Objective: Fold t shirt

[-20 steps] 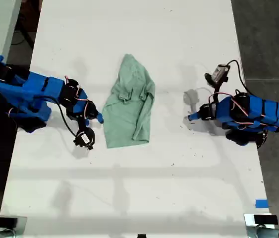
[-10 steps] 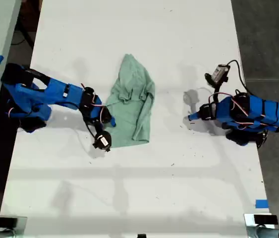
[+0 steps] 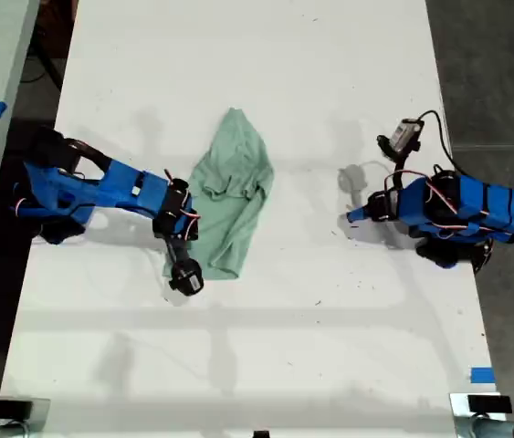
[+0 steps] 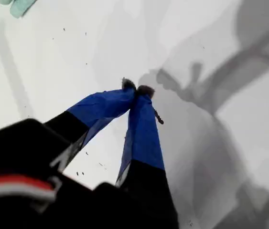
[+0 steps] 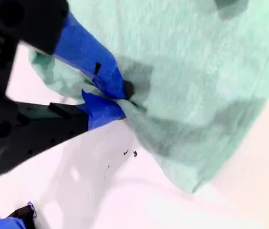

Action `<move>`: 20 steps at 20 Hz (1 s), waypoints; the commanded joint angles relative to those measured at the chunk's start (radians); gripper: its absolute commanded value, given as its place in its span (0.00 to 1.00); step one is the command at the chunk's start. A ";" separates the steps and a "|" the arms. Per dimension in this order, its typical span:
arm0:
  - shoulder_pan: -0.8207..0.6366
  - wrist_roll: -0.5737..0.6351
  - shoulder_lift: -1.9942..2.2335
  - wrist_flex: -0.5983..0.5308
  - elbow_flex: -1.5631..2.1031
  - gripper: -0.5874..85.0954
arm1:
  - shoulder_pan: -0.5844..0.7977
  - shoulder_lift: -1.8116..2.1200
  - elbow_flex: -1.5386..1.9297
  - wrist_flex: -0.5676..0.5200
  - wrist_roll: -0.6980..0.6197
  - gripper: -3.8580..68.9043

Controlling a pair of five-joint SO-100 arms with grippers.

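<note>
My second gripper (image 5: 120,101) is clenched on a fold at the edge of the t shirt (image 3: 227,196), which lies crumpled on the white worktop (image 3: 257,365) between the two arms. My first gripper (image 4: 136,89) is pressed closed on nothing, hanging over bare worktop well apart from the t shirt.

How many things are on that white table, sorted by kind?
Blue robot arms: 2, my first gripper on the exterior view's right, shut on nothing, and my second gripper on that view's left, pinching cloth.
T shirts: 1, the mint-green t shirt lying between them.
Total: 3 things on the table.
</note>
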 commanded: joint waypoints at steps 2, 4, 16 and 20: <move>-0.021 -0.002 0.101 0.094 -0.020 0.00 | -0.002 0.015 0.063 0.003 0.005 0.07; -0.052 0.003 0.130 0.186 -0.058 0.00 | -0.002 0.015 0.063 0.003 0.005 0.07; -0.140 0.238 -0.089 0.204 -0.563 0.02 | 0.000 0.015 0.063 0.003 0.002 0.07; -0.087 0.268 -0.285 0.169 -0.750 0.07 | 0.000 0.015 0.063 0.003 0.000 0.07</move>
